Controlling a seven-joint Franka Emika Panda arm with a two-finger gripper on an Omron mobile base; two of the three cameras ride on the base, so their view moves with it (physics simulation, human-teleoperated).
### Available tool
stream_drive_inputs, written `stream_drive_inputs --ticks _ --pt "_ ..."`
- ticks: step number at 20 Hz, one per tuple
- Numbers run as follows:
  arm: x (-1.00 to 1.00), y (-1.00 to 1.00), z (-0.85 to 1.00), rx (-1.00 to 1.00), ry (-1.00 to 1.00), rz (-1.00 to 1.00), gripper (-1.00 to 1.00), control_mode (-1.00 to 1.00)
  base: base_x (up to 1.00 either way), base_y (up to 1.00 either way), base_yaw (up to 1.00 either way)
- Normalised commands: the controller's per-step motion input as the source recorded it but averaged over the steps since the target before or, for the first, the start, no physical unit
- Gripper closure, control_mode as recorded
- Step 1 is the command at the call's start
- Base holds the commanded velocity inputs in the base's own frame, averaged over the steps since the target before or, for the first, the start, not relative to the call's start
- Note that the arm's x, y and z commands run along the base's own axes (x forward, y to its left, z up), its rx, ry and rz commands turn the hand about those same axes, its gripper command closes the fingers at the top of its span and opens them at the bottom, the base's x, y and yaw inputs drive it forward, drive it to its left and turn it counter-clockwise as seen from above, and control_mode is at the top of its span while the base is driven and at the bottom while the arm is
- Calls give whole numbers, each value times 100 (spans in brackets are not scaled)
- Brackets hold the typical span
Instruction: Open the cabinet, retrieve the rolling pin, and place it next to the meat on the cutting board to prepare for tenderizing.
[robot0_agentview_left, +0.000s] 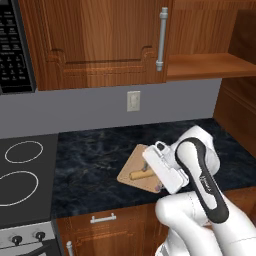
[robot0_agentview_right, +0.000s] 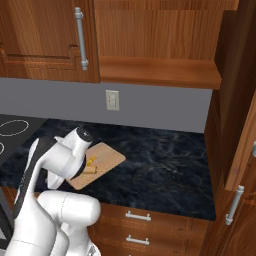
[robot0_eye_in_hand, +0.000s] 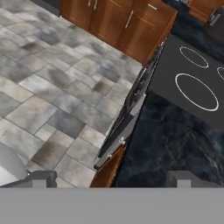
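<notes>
The pincer (robot0_eye_in_hand: 109, 181) stands spread wide and released, with nothing between its two dark tips; in the hand view they sit far apart at the bottom edge, looking out over the dark bench (robot0_eye_in_hand: 175, 144), the stove top (robot0_eye_in_hand: 197, 83) and the tiled floor (robot0_eye_in_hand: 52, 87). It holds and touches nothing.

The rolling pin (robot0_agentview_left: 141, 174) lies flat on the cutting board (robot0_agentview_left: 134, 165), partly hidden behind the robot's wrist. From the left base view its long axis runs roughly left to right along the bench, the right end tipped slightly farther back. The meat (robot0_agentview_right: 91, 161) rests on the board just beside the pin, on its far side.

The board sits on the bench right of the stove. Above and to its right, the cabinet (robot0_agentview_left: 200, 65) stands open, its wooden shelf bare.
</notes>
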Motion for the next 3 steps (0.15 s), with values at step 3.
stream_drive_inputs --ticks 3 --pt "0 0 0 0 0 0 -100 -100 0 0 0"
